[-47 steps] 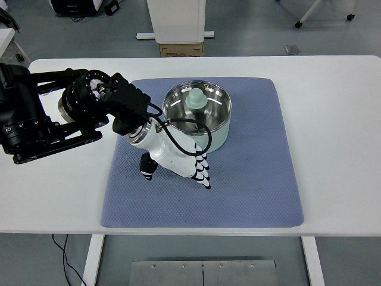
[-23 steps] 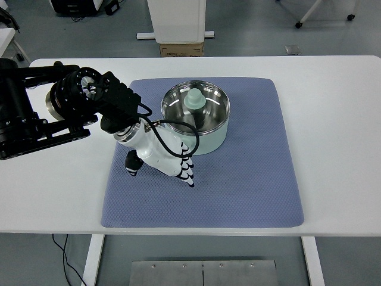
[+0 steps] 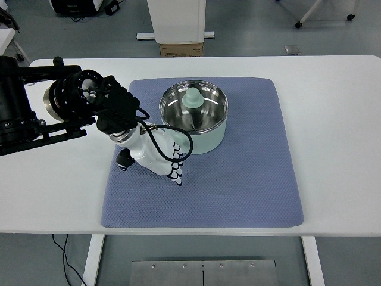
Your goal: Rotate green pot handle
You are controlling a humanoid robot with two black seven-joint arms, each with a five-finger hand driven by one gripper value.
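At the left of the frame, the robot's black left arm (image 3: pixel 53 113) reaches in over the white desk (image 3: pixel 345 119) from the left edge. It ends in a white left hand (image 3: pixel 156 156) with black-tipped fingers (image 3: pixel 176 173), lying low over the left part of the blue-grey quilted mat (image 3: pixel 250 179) that covers the middle of the desk. The fingers are held together and point down and to the right, toward the lower centre of the frame; they look relaxed and close on nothing. A black cable (image 3: pixel 178 134) loops from the wrist across the back of the hand. Just right of the hand, in the upper centre of the mat, stands the pale green pot with a shiny steel inside (image 3: pixel 193 116). A clear lid with a pale green knob rests on top of it. The hand's upper side is just beside the pot's lower left wall; whether they touch cannot be told. No separate pot handle can be made out. The right part of the mat is bare.
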